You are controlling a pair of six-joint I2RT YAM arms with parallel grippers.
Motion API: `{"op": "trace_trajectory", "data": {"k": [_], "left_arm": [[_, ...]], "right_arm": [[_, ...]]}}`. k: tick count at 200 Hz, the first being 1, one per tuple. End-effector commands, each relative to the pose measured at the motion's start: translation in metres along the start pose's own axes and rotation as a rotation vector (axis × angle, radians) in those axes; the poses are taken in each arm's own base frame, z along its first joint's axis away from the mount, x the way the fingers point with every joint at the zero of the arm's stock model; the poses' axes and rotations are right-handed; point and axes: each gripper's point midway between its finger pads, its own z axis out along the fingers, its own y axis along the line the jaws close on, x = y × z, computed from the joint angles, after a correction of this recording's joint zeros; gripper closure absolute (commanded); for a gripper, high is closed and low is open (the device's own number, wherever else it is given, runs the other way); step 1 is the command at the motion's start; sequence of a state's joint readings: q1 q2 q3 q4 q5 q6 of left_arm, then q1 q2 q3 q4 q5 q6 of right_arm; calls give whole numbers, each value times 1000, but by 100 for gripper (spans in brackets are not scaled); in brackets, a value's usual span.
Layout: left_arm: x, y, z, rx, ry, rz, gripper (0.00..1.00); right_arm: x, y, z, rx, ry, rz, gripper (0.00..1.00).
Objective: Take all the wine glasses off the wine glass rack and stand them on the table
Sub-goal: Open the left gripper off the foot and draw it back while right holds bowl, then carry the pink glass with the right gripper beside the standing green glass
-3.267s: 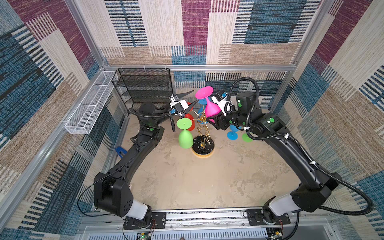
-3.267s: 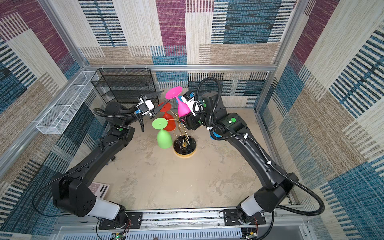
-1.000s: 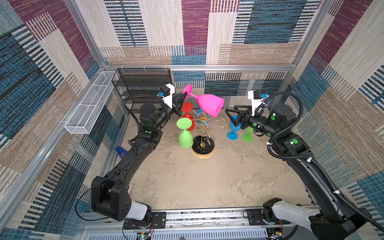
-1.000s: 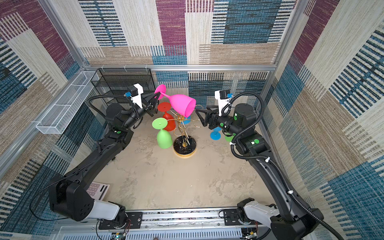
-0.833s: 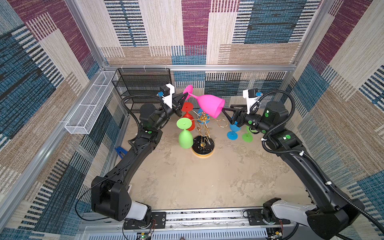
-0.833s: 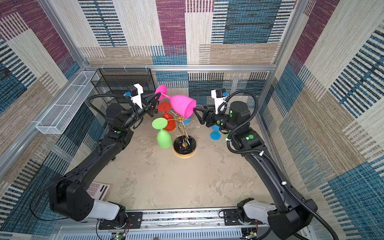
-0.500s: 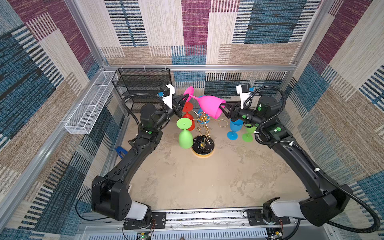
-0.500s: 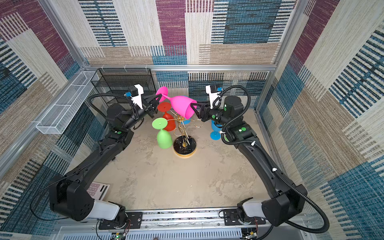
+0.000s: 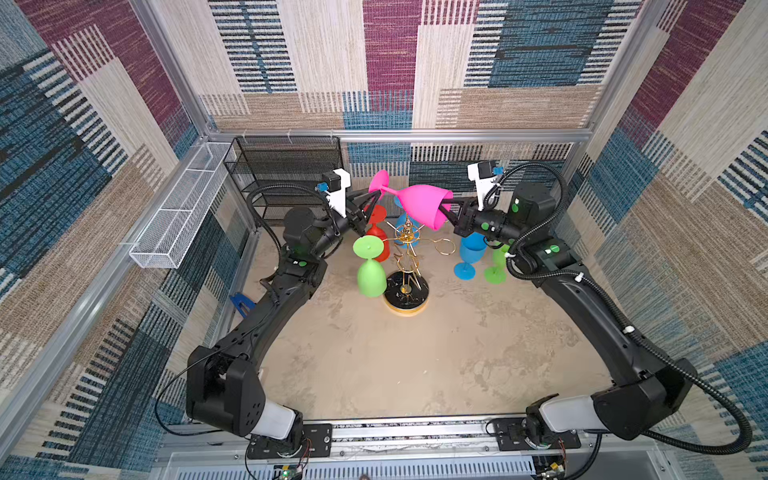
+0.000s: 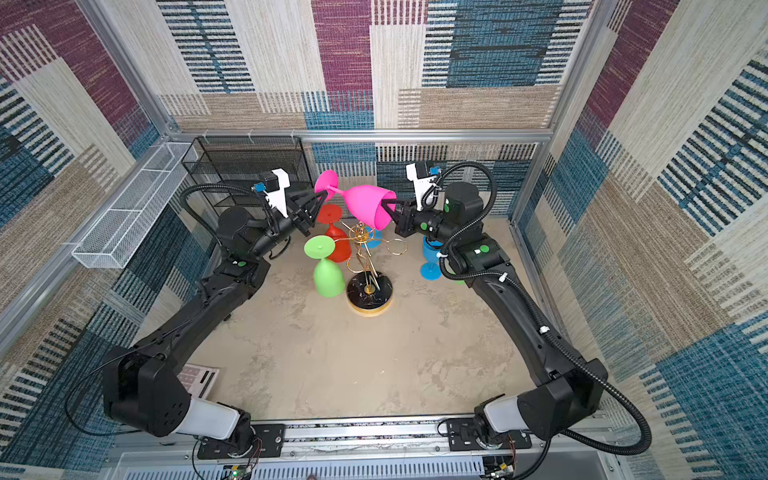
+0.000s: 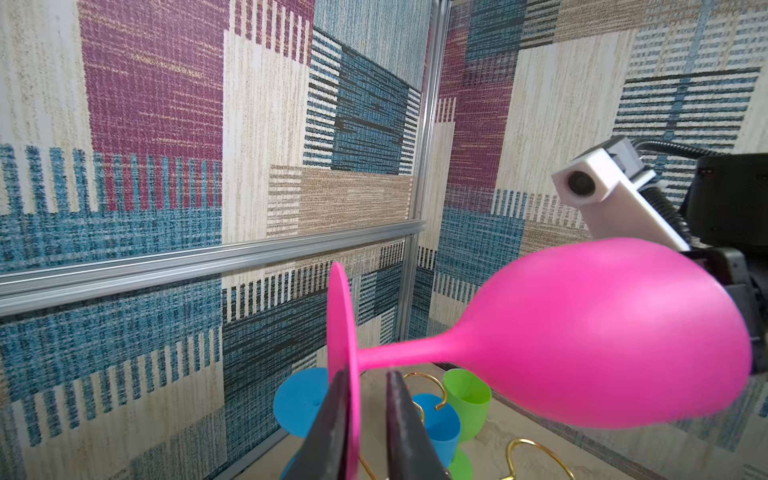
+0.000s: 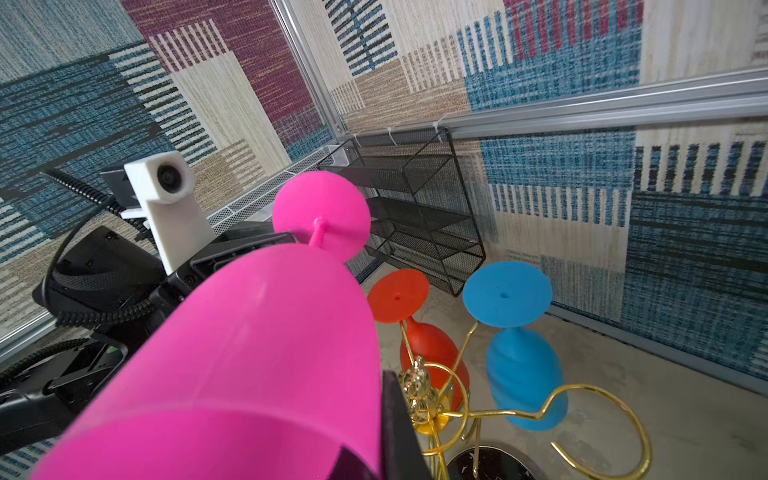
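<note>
A pink wine glass (image 9: 424,201) (image 10: 368,205) lies sideways in the air above the gold wine glass rack (image 9: 406,293) (image 10: 370,293). My right gripper (image 9: 446,208) (image 10: 390,208) (image 12: 368,411) is shut on the bowl's rim, one finger outside the wall and one inside. My left gripper (image 9: 368,198) (image 10: 318,199) (image 11: 368,376) straddles the glass's foot with its jaws slightly open. In the left wrist view the foot disc (image 11: 343,353) rests against one finger, with a gap to the other. Green (image 9: 370,274), red (image 12: 428,345) and blue (image 12: 523,374) glasses hang upside down on the rack.
A blue glass (image 9: 471,253) and a green glass (image 9: 496,266) stand on the table right of the rack, under my right arm. The black mesh shelf (image 9: 291,174) stands at the back left, with a white mesh basket (image 9: 178,208) on the left wall.
My right gripper has come in from the right and shut on the pink glass's rim. My left gripper's jaws have parted slightly at the foot. The glass has stayed level.
</note>
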State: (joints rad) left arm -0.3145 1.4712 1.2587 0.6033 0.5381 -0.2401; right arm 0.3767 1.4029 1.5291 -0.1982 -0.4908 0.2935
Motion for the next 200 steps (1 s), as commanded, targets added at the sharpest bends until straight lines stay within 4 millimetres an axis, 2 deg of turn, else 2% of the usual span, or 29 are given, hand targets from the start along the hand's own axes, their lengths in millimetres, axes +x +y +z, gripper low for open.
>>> {"op": "trace_trajectory", "data": {"k": [1, 15, 20, 38, 80, 98, 122, 147, 185, 200], "left_arm": [[1, 0, -4, -14, 27, -3, 67], [0, 3, -8, -44, 38, 13, 58], [0, 4, -9, -60, 46, 15, 56], [-2, 15, -18, -131, 67, 28, 49], [-11, 38, -53, -263, 100, 41, 38], [-8, 55, -76, -341, 111, 34, 37], [-4, 80, -108, -444, 69, 9, 34], [10, 92, -121, -460, 82, 6, 33], [37, 107, -141, -549, 137, 24, 30], [42, 108, -145, -562, 152, 42, 21]], "right_arm": [[-13, -16, -8, 94, -17, -13, 100], [-16, -33, -17, 157, -9, -5, 100], [-28, -34, -24, 180, -32, -16, 100], [-38, -57, -44, 294, -32, -15, 100], [-50, -140, -116, 689, 22, -2, 100], [-44, -169, -146, 846, 84, 12, 100], [-34, -196, -179, 1015, 163, 33, 100], [-16, -221, -205, 1156, 282, 61, 100], [11, -245, -225, 1270, 414, 100, 100], [18, -254, -232, 1298, 434, 114, 100]]}}
